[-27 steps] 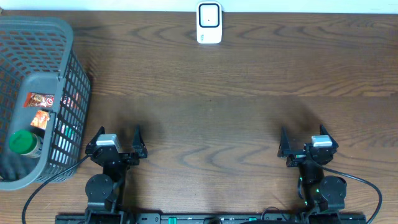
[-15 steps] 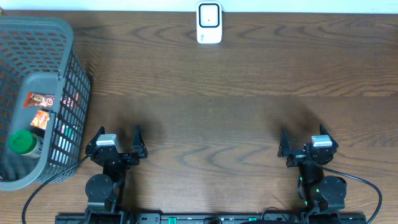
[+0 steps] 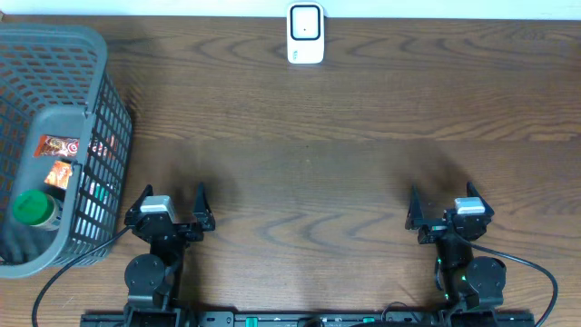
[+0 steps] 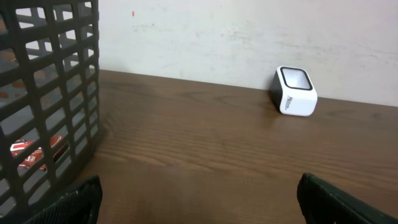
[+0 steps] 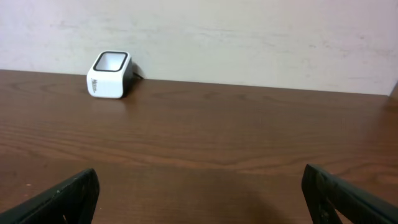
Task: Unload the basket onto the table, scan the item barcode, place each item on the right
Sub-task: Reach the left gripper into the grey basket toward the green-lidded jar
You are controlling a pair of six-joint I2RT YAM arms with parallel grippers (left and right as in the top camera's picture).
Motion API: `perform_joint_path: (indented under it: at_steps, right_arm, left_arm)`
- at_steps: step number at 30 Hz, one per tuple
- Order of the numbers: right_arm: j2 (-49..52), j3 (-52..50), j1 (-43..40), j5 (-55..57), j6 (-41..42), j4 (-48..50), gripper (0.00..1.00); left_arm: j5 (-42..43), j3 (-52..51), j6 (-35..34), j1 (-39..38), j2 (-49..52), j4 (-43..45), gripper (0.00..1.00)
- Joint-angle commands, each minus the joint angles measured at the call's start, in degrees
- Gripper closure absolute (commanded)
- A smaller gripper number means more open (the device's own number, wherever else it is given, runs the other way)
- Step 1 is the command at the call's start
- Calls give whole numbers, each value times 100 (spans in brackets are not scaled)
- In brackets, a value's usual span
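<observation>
Two robot arms sit at the near edge of a dark wood-grain desk (image 3: 309, 136), and we find both with nothing in their grasp. The left tool (image 3: 173, 196) has its jaws spread wide with nothing between them. The right tool (image 3: 442, 198), well apart from it on the other side, is just as wide and just as empty. The goods to be scanned lie in a grey plastic basket (image 3: 64, 36) that stands just to the outer left of the left tool and reaches far ahead of it. In the basket's near end, level with that tool, we make out a green-capped bottle (image 3: 33, 208), and a little ahead of it two red-and-orange snack packets (image 3: 57, 145). We cannot tell where any barcode is printed. The white scanner (image 3: 306, 34), with a dark-rimmed window on top, stands far ahead of both tools, about midway between them, at the desk's far edge by a pale wall (image 4: 249, 31). From the left tool's camera the scanner appears ahead and to the right, with the basket's mesh filling the left. From the right tool's camera it appears ahead and to the left.
</observation>
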Motion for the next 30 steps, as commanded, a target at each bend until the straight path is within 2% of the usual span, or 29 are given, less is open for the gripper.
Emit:
perform_joint_path:
  at_steps: [1,7,11,13,17,23,27,30]
  right_arm:
    - [-31,-7,-50,46,96,-15,1]
    - [-31,-7,-50,46,96,-17,1]
    - [-31,-7,-50,46,96,-17,1]
    - [-31,-7,-50,46,96,-15,1]
    - [-31,-7,-50,46,96,-15,1]
    - [-31,-7,-50,46,96,-17,1]
    - [-31,-7,-50,46,96,-15,1]
    - [-31,-7,-50,46,96,-17,1]
  left_arm:
    - [-251,-55,13,-24,-35,-203,2]
    - [-162,-52,-83,-24,-33,-326,2]
    - [1086,-13,24,-59,131,-282,2]
    - [1541,72,319,-109,306,-319,2]
    - [1849,601,774,-271,938,-619,2]
    - [2041,3565,695,-511,2997,-1410,2]
    - [2382,5998,660,-511,4192,-3198,2]
    - [2470,7154,664,-511,4784,-4618,2]
